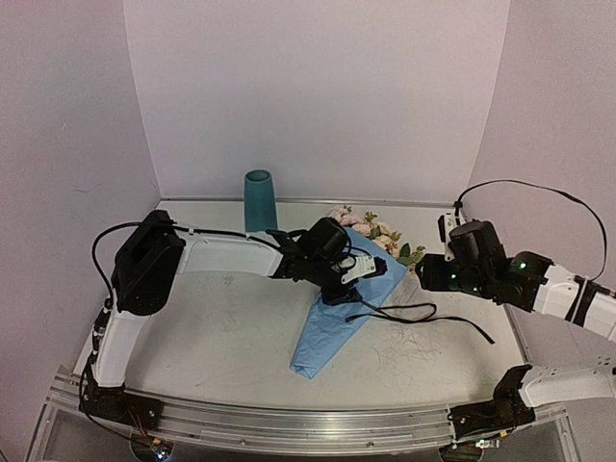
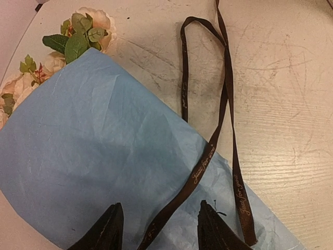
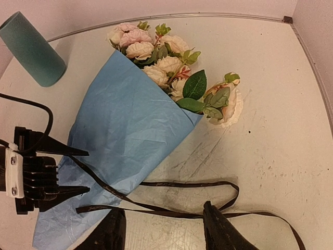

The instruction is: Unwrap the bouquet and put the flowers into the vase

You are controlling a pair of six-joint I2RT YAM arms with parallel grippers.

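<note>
Plainly lettered: "Just for you" on the ribbon

The dark brown ribbon carries the words "Just for you" in pale gold script, readable on two strands in the left wrist view. One lettered strand runs over the blue paper and passes between the dark fingers of the left end effector. The fingers stand apart with a gap on either side of the strand, so this end effector is released, not clenched on it. The rest of the ribbon lies in loose loops on the scuffed pale worktop just beside the cone.

The bouquet lies on its side near the middle of the worktop. It is a cone of crinkled light-blue paper, with its narrow tip toward the arms' bases and its wide mouth toward the back wall. The flowers, pale pink, cream and peach blooms with green leaves, poke out of the mouth. One cream bloom sits off to the side at the paper's edge.

The vase, a plain matte teal cylinder, stands upright at the back of the worktop, left of the flowers and apart from them.

The right end effector is to the right of the bouquet, near the flowers. Its fingers are spread and released, and ribbon loops show between them. Whether they touch the ribbon I cannot tell.
</note>
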